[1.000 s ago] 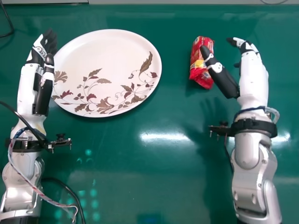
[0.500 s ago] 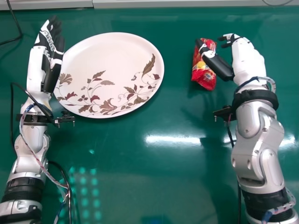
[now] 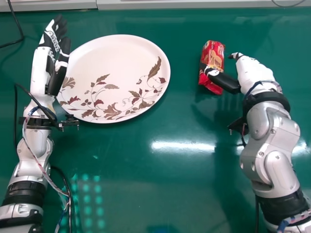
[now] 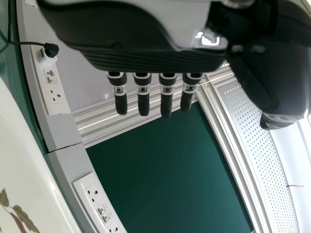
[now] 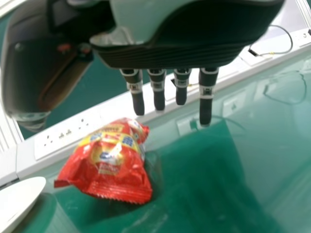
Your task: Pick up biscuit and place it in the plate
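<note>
Since the earlier frame, the right hand [image 3: 255, 69] has come a little toward the near side, and its thumb has moved down across the near part of the red biscuit packet [image 3: 213, 52]. The packet lies on the right part of the desk [image 3: 146, 194], well apart from the plate [image 3: 112, 58]. Fingers and thumb of the right hand are apart, and nothing is clamped between them; if the thumb touches the wrapper, I cannot tell. The left hand [image 3: 43, 63] is just beside the left rim of the plate, with its fingers extended and directed to the far side.

The desk has a green, glossy surface. On it there is a bright streak of reflected light [image 3: 182, 145] at the middle right, and pale greenish dots of light [image 3: 87, 199] at the near left. A black cable [image 3: 18, 29] bends over the far left corner. Along the far edge runs a light grey ledge [image 3: 146, 5]. The left wrist view shows on this ledge the white socket plates [image 4: 92, 194] and a black plug [image 4: 51, 50]; behind are a dark green panel [image 4: 165, 170] in a pale frame and a perforated panel [image 4: 257, 136].
</note>
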Motion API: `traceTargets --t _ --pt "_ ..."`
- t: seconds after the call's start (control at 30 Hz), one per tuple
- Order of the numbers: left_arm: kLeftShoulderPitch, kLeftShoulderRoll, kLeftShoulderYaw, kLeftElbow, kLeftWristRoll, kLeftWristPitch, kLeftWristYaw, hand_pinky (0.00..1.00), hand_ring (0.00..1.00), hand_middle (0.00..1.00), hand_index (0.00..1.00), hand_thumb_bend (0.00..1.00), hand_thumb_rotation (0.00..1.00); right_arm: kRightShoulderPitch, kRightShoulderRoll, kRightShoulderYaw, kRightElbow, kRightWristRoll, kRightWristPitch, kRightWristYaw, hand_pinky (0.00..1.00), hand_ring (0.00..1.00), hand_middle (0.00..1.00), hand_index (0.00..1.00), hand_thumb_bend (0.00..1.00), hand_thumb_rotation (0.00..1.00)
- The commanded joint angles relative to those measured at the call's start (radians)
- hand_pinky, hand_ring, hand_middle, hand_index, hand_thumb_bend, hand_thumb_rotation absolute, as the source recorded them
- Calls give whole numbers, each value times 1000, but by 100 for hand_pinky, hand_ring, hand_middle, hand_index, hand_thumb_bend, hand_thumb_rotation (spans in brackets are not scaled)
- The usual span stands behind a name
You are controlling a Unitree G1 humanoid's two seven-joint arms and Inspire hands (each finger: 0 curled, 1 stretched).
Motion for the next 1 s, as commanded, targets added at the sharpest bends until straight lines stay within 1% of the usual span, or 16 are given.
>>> traceTargets --t 0.0,0.07,0.1,0.2,0.3,0.4,0.47,0.5,0.53,0.63,0.67,0.73,0.8,0.87,0.93,0.97 --pt "62 -34 -27 61 -1 -25 -2 93 97 98 100 76 68 -6 -15 4 -24 -27 6 33 84 99 100 97 90 50" --pt "64 -36 -29 57 -3 -13 -5 94 97 98 100 77 68 -10 -31 10 -22 -57 2 60 86 99 100 97 90 52" --pt "64 -36 -31 57 -1 -15 -3 94 97 98 100 78 69 -13 -37 13 -19 -74 0 73 83 98 100 97 91 53" --pt "63 -36 -36 61 -1 -32 -1 93 96 98 100 75 69 -36 -52 18 -8 -127 1 139 81 96 100 96 90 54" --pt "64 -36 -43 59 -13 -27 -14 96 97 98 100 73 68 -58 -61 17 -1 -168 -8 191 79 95 100 95 90 54" --pt "68 -39 -48 49 -17 -18 -17 99 98 98 100 73 68 -83 -59 12 14 -196 -13 227 78 95 100 96 91 54" --pt "66 -38 -48 56 -14 -26 -16 98 97 98 100 72 68 -96 -61 11 23 -205 -24 242 70 91 98 97 92 53" --pt "64 -37 -48 62 -13 -30 -16 98 97 98 100 71 69 -104 -65 10 28 -207 -31 254 67 90 97 96 92 53" --pt "64 -37 -48 63 -13 -27 -15 98 97 98 100 71 69 -112 -67 8 32 -207 -36 265 67 90 96 97 91 54" --pt "69 -36 -48 53 -17 -19 -19 100 98 98 100 72 69 -130 -59 1 41 -210 -39 290 75 96 99 98 90 53" --pt "70 -37 -48 51 -20 -17 -22 100 98 98 100 72 70 -137 -64 5 46 -218 -45 303 72 95 100 98 90 53" --pt "72 -38 -49 47 -27 -12 -29 100 98 98 100 73 69 -153 -74 15 60 -237 -61 328 70 95 100 97 91 56" --pt "74 -40 -49 42 -28 -7 -32 100 99 98 100 74 69 -174 -77 16 79 -244 -74 345 68 92 99 96 93 57" --pt "75 -42 -49 38 -29 -2 -34 100 100 98 100 75 70 -195 -80 18 100 -246 -88 363 78 96 100 97 94 58" --pt "77 -44 -48 30 -31 4 -37 100 100 98 100 75 69 -215 -85 21 119 -248 -103 377 82 98 100 97 94 58" --pt "78 -45 -48 29 -29 5 -36 100 100 98 100 75 69 -223 -88 25 128 -249 -112 382 82 98 100 96 94 58"
